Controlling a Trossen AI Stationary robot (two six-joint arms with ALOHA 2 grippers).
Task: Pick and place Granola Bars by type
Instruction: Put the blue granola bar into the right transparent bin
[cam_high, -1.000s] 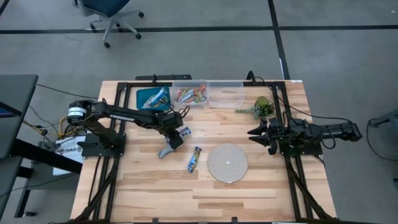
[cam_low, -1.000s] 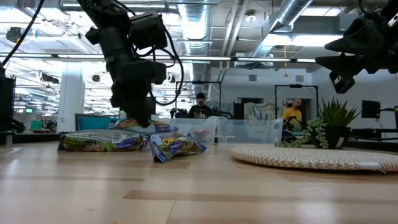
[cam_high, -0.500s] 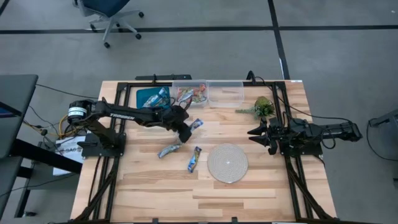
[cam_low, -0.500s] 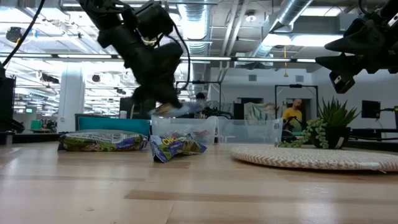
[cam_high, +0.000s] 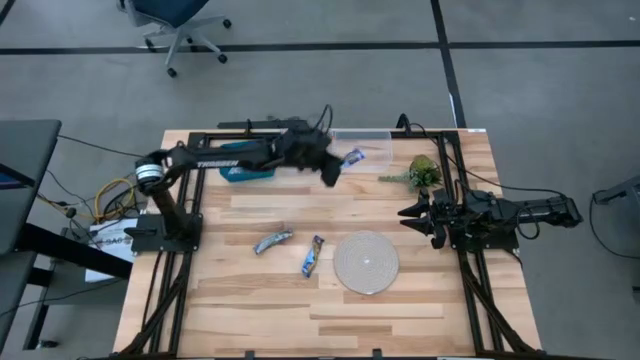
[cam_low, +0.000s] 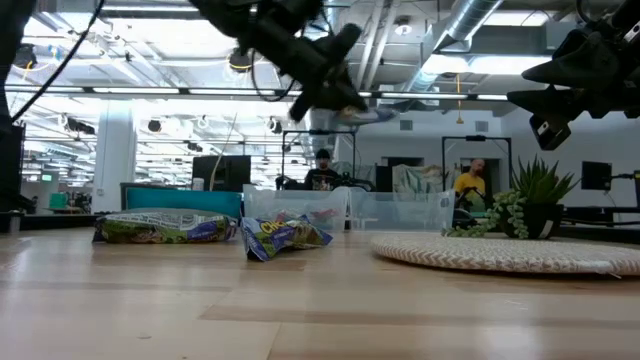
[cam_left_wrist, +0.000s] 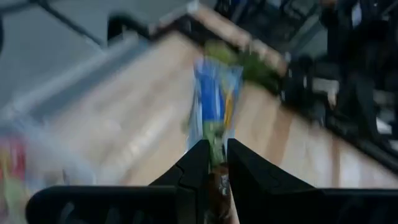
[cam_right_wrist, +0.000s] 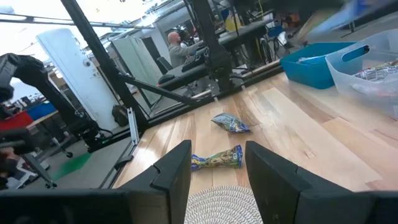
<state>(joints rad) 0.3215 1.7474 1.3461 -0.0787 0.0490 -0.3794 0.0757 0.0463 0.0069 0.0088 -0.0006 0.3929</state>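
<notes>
Two granola bars (cam_high: 273, 241) stay on the table near the middle. At 12 o'clock, your left gripper (cam_high: 333, 165) has swung from mid-table to the clear bin (cam_high: 375, 150), fingers clenched on a blue bar (cam_high: 352, 156). Expect release there. The right gripper (cam_high: 412, 214) waits at 3 o'clock, fingers spread.

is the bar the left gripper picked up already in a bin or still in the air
In the air. The left gripper is shut on the blue bar, held above the clear bin; the low view shows it well above the table.
</notes>
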